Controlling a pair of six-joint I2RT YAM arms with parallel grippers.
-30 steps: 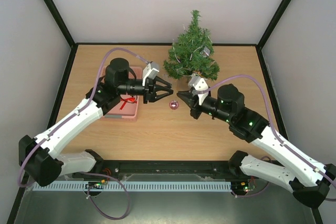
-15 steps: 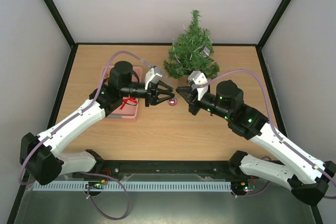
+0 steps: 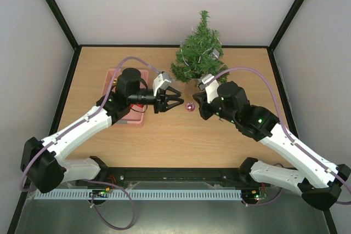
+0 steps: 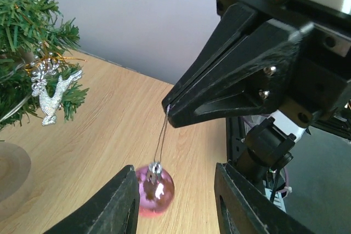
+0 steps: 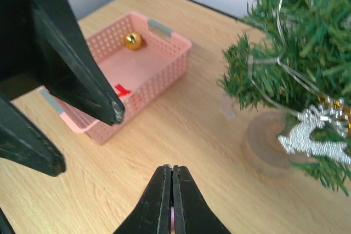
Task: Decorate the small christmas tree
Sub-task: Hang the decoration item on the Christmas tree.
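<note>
The small christmas tree [image 3: 199, 53], a bushy dark green artificial fir on a round pale base, stands upright at 12–1 o'clock of the light wooden tabletop [image 3: 164, 141], near the back edge. Both sets of jaws sit just at 6 o'clock of it, clear of the branches. The right gripper [image 5: 171, 172] has its jaws pressed fully together, pinching the thin wire loop [image 4: 162, 135] of a shiny pink bauble [image 4: 155, 190]. The bauble hangs below the tips, close to the wood; contact cannot be told. The left gripper [image 3: 179, 103] has its jaws partly apart and holds nothing. In the left wrist view it has one finger on each side of the bauble, not touching it. The left arm reaches in from 7 o'clock, jaws pointing to 3 o'clock. The right arm comes from 5 o'clock, bent at the elbow, jaws pointing to 9 o'clock. The two tips face each other, near. A silver reindeer ornament [image 4: 52, 94] hangs on a lower branch. A pink plastic basket [image 5: 156, 80] at 9 o'clock of the tabletop holds a gold ball [image 5: 131, 40] and something red [image 5: 122, 89].
</note>
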